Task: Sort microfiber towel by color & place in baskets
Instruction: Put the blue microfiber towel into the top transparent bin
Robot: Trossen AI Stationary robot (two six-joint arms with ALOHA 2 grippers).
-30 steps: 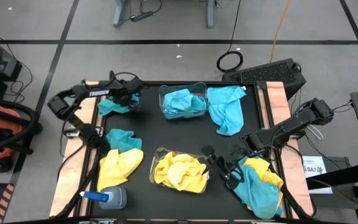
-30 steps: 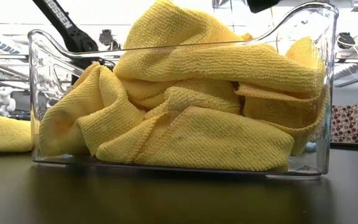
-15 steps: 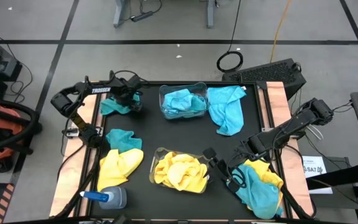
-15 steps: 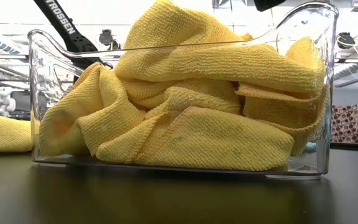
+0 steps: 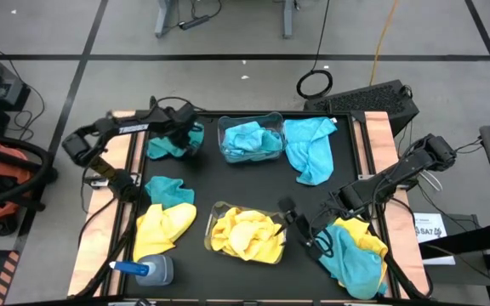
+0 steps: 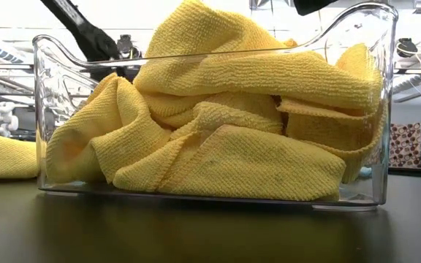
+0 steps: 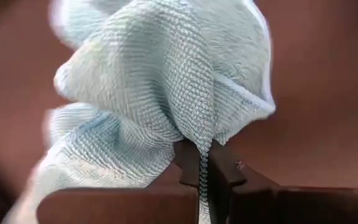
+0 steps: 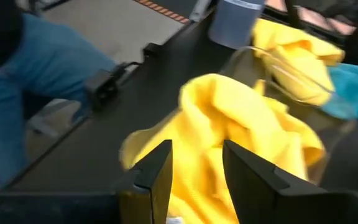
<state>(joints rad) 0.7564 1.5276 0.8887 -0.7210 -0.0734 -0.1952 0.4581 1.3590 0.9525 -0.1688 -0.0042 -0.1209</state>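
Note:
My left gripper [image 5: 183, 136] stands at the far left of the black table [image 5: 202, 183], shut on a turquoise microfiber towel [image 5: 167, 144]. To its right, a clear basket [image 5: 249, 140] holds turquoise towels, with another turquoise towel [image 5: 311, 151] lying beside it. The near basket [image 6: 50, 66] is filled with yellow towels [image 5: 245, 234]. My right gripper [image 5: 307, 241] is open between that basket and a turquoise-and-yellow pile [image 5: 356, 251] at the near right. Its fingers [image 8: 160, 174] hold nothing. My left gripper pinches a gathered fold of the turquoise towel [image 7: 199, 149] between its two shut fingers [image 7: 225, 177], coming from above and pointing down. The towel hangs bunched below the fingers. I cannot tell whether its lower end is still on the table.
At the near left lie a turquoise towel [image 5: 164, 187] and a yellow one [image 5: 164, 223]. A clear spray bottle with a blue cap [image 5: 147, 269] lies beside them. Wooden strips [image 5: 381, 144] border the table's sides. Bare black mat shows in the middle.
My left gripper has taken hold of the turquoise towel at the far left. It has risen a little and moved toward the turquoise basket. The towel, spread flat a second ago, is now bunched under the fingers and has shifted right with them. My right arm has kept still.

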